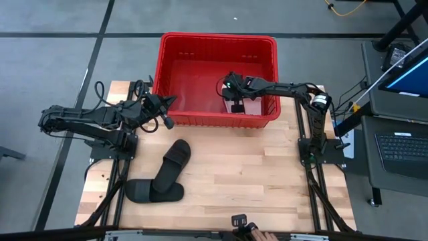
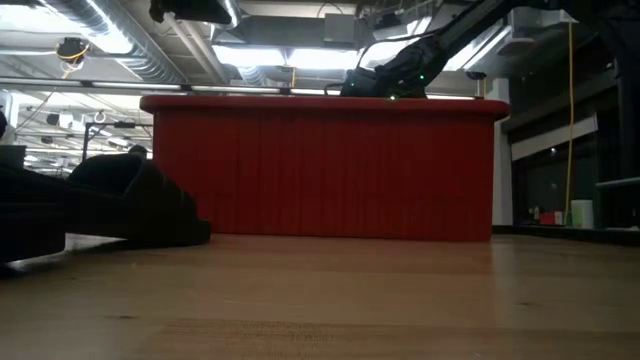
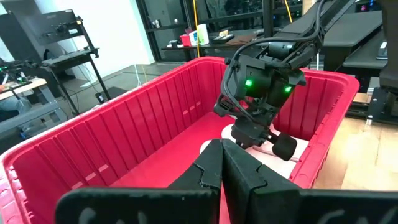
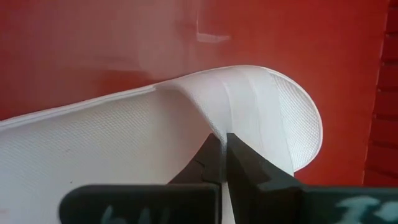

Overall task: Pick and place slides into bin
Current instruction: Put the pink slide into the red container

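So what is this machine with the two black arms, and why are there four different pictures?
It is a robot with two arms that tidies sandals into the red bin. One picture looks straight down on the wooden table, one looks across it from table height, and two come from small cameras on the arms' wrists. On the table lie two black sandals. The right gripper reaches down inside the bin, and its fingers are pinched shut on the strap of a light pink sandal; its wrist camera shows that sandal very close. The left gripper waits shut and empty at the bin's near wall, and its camera looks into the bin at the other arm.
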Controlling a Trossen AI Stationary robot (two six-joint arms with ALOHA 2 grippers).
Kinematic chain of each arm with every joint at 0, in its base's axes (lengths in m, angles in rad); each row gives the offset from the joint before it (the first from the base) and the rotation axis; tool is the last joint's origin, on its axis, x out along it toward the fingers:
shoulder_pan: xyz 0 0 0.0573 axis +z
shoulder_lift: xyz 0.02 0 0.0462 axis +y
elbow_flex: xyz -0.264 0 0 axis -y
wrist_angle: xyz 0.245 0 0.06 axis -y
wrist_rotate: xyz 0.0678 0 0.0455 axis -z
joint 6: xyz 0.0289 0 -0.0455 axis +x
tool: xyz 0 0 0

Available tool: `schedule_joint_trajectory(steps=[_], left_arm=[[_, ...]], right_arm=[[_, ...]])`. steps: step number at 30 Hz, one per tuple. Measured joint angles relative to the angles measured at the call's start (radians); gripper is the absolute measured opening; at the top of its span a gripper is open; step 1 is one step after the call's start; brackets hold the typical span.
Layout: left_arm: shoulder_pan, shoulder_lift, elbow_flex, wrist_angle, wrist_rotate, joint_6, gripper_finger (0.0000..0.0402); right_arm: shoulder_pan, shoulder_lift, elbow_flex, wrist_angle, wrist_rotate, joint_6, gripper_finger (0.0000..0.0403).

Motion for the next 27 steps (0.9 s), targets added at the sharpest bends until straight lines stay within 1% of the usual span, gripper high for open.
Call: schedule_joint_trajectory(steps=[4, 14, 22, 27], left_arm=[[0.0, 0.0, 0.0, 0.0, 0.0, 0.0, 0.0002], [0.0, 0.0, 0.0, 0.0, 0.0, 0.0, 0.0002], [0.0, 0.0, 0.0, 0.0, 0.0, 0.0, 0.0002], [0.0, 0.0, 0.0, 0.0, 0.0, 0.0, 0.0002]], right_arm=[[0.0, 0.0, 0.0, -0.014, -0.036, 0.0, 0.0009], [0.0, 0.0, 0.0, -0.019, -0.05, 0.005, 0.0009], [0.0, 0.0, 0.0, -0.021, -0.054, 0.007, 0.0067], [0.0, 0.0, 0.0, -0.02, -0.054, 0.008, 0.0077]])
